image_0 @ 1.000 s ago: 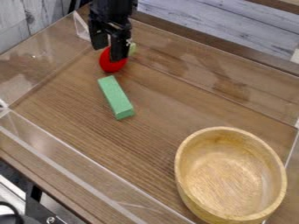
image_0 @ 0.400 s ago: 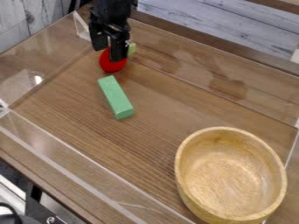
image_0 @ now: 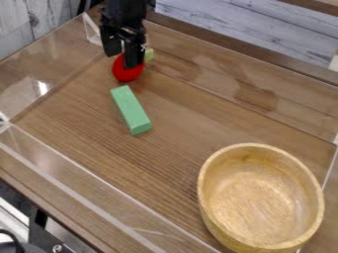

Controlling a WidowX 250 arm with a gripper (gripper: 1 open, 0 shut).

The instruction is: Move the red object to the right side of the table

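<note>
Two spread fingers of our tool (image_0: 125, 51) straddle the red object (image_0: 126, 68) near the table's (image_0: 238, 104) far-left corner; we should sink squarely before pinching.

Hardly anything differs between the earlier pictures and this one. The only trace of change sits in the upper left of the frame, where the gripper (image_0: 123, 51) looks a hair higher over the red object (image_0: 126, 68) than it does a second ago, its dark fingers (image_0: 133, 49) covering no more of the toy's top. The shift is so slight that it is hard to tell from picture noise, and between the second earlier picture and now no difference shows at all. No other object in the frame shows a new place or a new pose.
</note>
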